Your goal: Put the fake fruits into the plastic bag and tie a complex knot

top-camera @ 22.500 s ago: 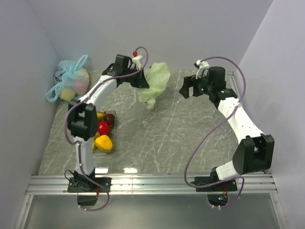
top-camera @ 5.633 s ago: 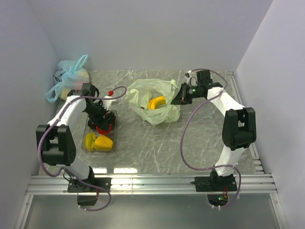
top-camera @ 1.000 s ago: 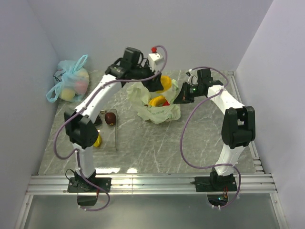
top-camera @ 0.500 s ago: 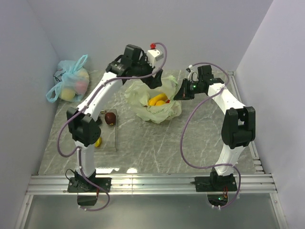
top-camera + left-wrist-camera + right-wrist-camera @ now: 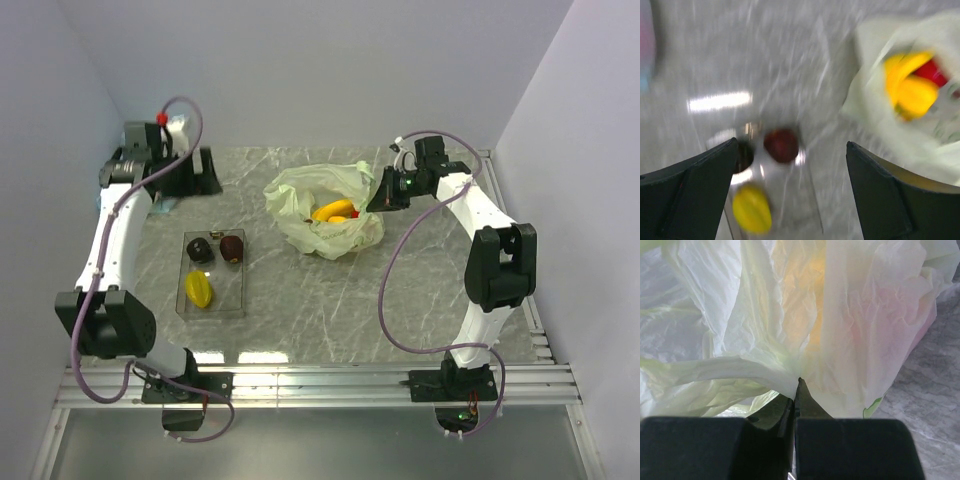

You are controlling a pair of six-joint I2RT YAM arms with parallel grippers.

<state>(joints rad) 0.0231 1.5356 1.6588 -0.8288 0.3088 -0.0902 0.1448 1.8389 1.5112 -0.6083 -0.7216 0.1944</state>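
Top external view: the right gripper (image 5: 377,203) clamps the plastic bag (image 5: 310,195) at its 3 o'clock rim, likely to hold its mouth open mid-table. The left gripper (image 5: 200,172), jaws spread and empty at 10 o'clock, probably wants the fake fruits (image 5: 198,289) left in the tray (image 5: 228,296).

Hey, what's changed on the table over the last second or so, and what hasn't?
The left gripper let go of a yellow fruit into the plastic bag, then swung away, open and empty, to the far left corner of the table. The right gripper stayed shut on the bag's edge. The bag and the tray kept their places.
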